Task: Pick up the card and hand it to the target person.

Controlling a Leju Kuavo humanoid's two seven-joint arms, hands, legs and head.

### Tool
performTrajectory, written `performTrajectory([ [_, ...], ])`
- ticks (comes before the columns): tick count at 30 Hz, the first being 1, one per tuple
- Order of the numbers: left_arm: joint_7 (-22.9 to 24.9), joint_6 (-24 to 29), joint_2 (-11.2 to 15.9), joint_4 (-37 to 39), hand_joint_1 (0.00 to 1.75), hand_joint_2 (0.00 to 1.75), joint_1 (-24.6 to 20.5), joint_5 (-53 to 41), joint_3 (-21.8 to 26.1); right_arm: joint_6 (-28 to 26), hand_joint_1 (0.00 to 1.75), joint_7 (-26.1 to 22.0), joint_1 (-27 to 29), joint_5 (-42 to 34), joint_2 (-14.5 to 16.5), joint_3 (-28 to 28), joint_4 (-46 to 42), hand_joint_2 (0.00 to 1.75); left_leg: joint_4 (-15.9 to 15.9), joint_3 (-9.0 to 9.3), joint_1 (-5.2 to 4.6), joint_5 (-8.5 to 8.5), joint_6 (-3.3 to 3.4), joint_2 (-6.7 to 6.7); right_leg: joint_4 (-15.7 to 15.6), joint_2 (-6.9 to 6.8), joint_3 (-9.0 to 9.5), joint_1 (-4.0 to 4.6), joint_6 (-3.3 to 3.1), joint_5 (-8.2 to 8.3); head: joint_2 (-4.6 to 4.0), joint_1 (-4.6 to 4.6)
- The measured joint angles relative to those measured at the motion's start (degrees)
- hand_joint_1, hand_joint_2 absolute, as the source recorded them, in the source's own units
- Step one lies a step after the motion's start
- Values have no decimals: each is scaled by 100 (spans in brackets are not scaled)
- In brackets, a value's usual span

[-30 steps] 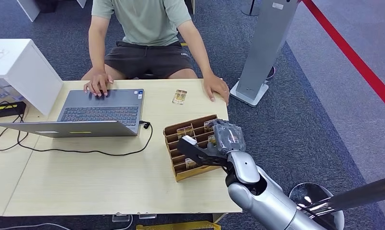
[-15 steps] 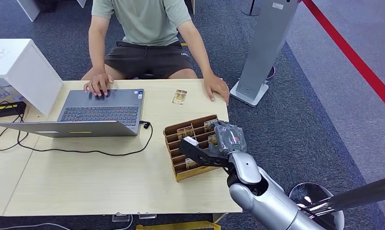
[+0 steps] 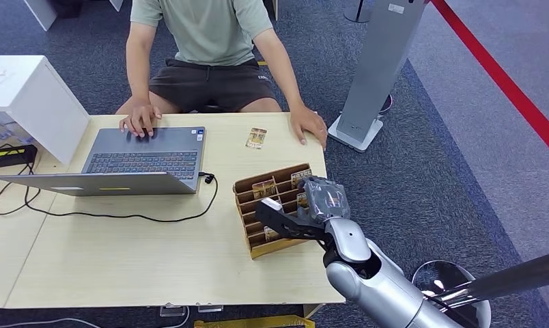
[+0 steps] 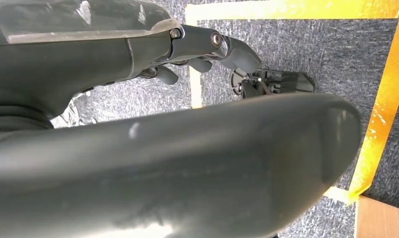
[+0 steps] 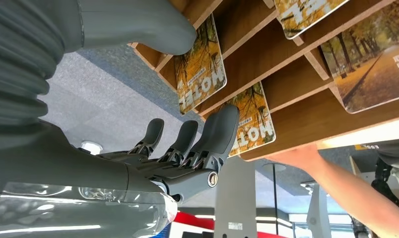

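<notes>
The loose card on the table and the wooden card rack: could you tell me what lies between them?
In the head view, only bare tabletop lies between the loose card and the wooden card rack.

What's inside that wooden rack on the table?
The wooden rack holds hotel cards standing in its slots. The right hand covers some slots, so a full count is hidden.

An open grey laptop (image 3: 138,161) sits at the table's (image 3: 121,253) ten o'clock sector, with a black cable (image 3: 108,213) looping from its right side across the wood towards nine o'clock. A white box (image 3: 33,102) stands just beside the laptop at the far left edge, a black power adapter (image 3: 9,156) next to it. Off the table at two o'clock, a grey floor stand (image 3: 377,68) rises from the dark carpet (image 3: 449,157), and a red barrier belt hangs above the floor beyond it.
</notes>
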Motion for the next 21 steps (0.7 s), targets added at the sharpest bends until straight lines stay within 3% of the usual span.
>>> performTrajectory([
  [10, 0, -2, 0, 0, 0, 0, 0, -24, -10, -2, 89, 28, 19, -81, -5, 3, 56, 175, 0, 1, 0, 0, 0, 0, 0, 0, -1, 0, 0, 0, 0, -2],
  [13, 0, -2, 0, 0, 0, 0, 0, -26, -26, -2, 117, 39, 33, -94, -6, 3, 61, 175, 0, 1, 0, 0, 0, 0, 0, 0, -1, 0, 0, 0, 0, -1],
  [17, 4, -2, -1, 0, 0, 0, 0, -30, -50, 2, 134, 52, 52, -116, -10, 3, 61, 175, 0, 1, 0, 0, 0, 0, 0, 0, 0, 0, 0, 0, 0, 1],
  [21, 16, -2, -2, 0, 0, 0, 0, -32, -71, 3, 167, 51, 55, -122, -10, 2, 61, 175, 0, 2, 0, 0, 0, 1, 0, 0, 1, 0, 0, 0, 0, 0],
])
